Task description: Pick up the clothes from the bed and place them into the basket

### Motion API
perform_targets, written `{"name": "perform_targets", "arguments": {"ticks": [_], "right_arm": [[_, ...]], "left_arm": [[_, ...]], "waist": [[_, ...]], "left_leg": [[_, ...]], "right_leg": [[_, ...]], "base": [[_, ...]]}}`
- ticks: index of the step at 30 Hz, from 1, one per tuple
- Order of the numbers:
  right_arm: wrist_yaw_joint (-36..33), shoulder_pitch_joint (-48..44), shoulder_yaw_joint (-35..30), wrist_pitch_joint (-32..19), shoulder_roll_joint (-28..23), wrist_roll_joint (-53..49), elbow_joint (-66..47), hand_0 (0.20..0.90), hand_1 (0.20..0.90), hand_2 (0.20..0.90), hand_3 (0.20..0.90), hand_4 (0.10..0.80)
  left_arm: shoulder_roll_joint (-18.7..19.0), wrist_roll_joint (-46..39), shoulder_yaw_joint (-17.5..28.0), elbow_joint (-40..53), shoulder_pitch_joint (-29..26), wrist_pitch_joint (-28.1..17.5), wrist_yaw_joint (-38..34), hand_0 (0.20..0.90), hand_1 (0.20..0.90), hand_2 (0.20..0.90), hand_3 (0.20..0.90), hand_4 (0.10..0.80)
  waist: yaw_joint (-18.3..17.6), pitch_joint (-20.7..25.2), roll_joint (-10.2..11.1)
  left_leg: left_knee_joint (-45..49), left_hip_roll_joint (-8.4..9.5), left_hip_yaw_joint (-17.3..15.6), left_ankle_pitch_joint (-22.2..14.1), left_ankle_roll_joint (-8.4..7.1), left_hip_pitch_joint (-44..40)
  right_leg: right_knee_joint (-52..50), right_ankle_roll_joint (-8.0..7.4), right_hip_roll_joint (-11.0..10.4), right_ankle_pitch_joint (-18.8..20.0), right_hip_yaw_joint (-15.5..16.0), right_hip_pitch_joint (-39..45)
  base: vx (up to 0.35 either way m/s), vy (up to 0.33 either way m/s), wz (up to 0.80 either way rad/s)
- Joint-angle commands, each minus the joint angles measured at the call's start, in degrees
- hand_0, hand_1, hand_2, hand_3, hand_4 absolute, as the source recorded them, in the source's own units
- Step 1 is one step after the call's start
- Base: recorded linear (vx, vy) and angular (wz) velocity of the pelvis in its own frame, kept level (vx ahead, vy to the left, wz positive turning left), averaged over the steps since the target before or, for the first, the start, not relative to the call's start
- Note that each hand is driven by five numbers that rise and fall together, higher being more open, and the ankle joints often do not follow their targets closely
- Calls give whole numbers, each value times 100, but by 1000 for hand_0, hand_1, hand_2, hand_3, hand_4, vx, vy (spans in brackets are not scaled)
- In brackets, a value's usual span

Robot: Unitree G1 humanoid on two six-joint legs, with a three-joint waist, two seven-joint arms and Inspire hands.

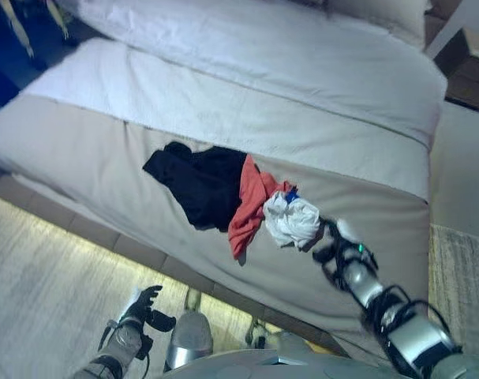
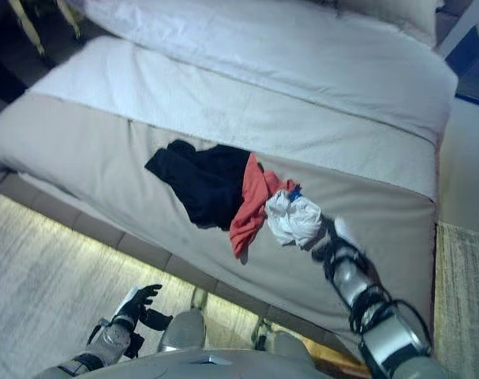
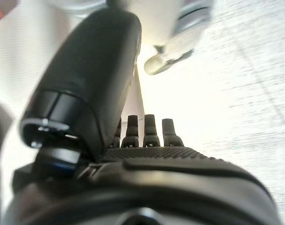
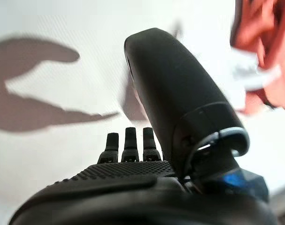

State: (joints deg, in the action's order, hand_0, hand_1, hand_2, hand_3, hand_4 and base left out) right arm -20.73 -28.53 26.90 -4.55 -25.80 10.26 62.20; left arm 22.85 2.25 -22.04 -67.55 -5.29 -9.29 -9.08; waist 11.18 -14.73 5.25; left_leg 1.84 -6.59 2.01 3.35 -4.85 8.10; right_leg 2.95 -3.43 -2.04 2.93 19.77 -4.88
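Note:
A black garment (image 1: 200,181), a red garment (image 1: 249,207) and a crumpled white garment (image 1: 293,219) lie together on the beige cover of the bed (image 1: 89,150), near its front edge. My right hand (image 1: 340,249) is just right of the white garment, well above the cover, open and empty. Its wrist view shows straight fingers (image 4: 128,140) over the cover, with the red garment (image 4: 259,28) past the thumb. My left hand (image 1: 144,306) hangs low over the floor in front of the bed, open and empty, with straight fingers (image 3: 149,129) in its wrist view.
The bed's far half has a white duvet (image 1: 247,47) and a pillow (image 1: 381,16). A dark nightstand (image 1: 468,71) stands at the far right. A rug (image 1: 460,268) lies right of the bed, and pale floor (image 1: 50,292) runs along the left front.

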Motion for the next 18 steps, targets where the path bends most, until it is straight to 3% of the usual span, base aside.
{"name": "perform_targets", "arguments": {"ticks": [1,3,6,9,11,13,18], "right_arm": [[-235,-696,159,208,-416,145,-470,900,900,900,900,800],[-242,-890,230,304,-505,175,-403,900,900,900,900,800],[-246,-1438,351,424,-676,173,-189,900,900,900,900,800],[-60,-1885,405,797,-814,170,75,900,900,900,900,800],[-134,-2098,470,1480,-891,575,339,900,900,900,900,800],[-249,-2231,512,1822,-991,510,499,900,900,900,900,800],[112,-2502,545,2987,-1302,1140,855,900,900,900,900,800]], "left_arm": [[401,50,-81,29,-135,-286,-19,900,900,900,900,800],[435,-41,-128,60,-224,-355,-25,900,900,900,900,800],[413,-268,-285,218,-529,-456,9,900,900,900,900,800],[329,-443,-361,491,-649,-390,2,900,900,900,900,800],[299,-407,-423,630,-708,-304,-143,900,900,900,900,800],[307,-464,-484,724,-743,-222,-242,900,900,900,900,800],[320,-809,-412,758,-433,-118,-319,900,900,900,900,800]], "waist": [[247,-187,-41],[284,-285,-85],[341,-638,-273],[386,-848,-483],[396,-922,-604],[367,-1005,-725],[246,-1128,-1116]], "left_leg": [[79,449,-166,6,355,438],[256,513,-114,-4,369,662],[1351,695,-118,-181,397,1580],[2405,794,-96,-626,480,2344],[2848,839,-172,-780,601,2789],[3145,869,-225,-893,673,3048],[3746,896,-345,-1076,781,3621]], "right_leg": [[-935,-76,-325,-168,-145,-225],[-1035,-53,-369,-176,-102,-392],[-1813,60,-612,-287,-3,-1155],[-2960,154,-856,-750,-135,-1981],[-3570,167,-1029,-918,-259,-2566],[-3913,190,-1115,-1014,-355,-2913],[-4605,293,-1179,-1232,-654,-3647]], "base": [[-38,-13,12],[-80,4,24],[-153,57,23],[-34,110,18],[-99,155,-22],[-92,137,-13],[-71,132,4]]}}
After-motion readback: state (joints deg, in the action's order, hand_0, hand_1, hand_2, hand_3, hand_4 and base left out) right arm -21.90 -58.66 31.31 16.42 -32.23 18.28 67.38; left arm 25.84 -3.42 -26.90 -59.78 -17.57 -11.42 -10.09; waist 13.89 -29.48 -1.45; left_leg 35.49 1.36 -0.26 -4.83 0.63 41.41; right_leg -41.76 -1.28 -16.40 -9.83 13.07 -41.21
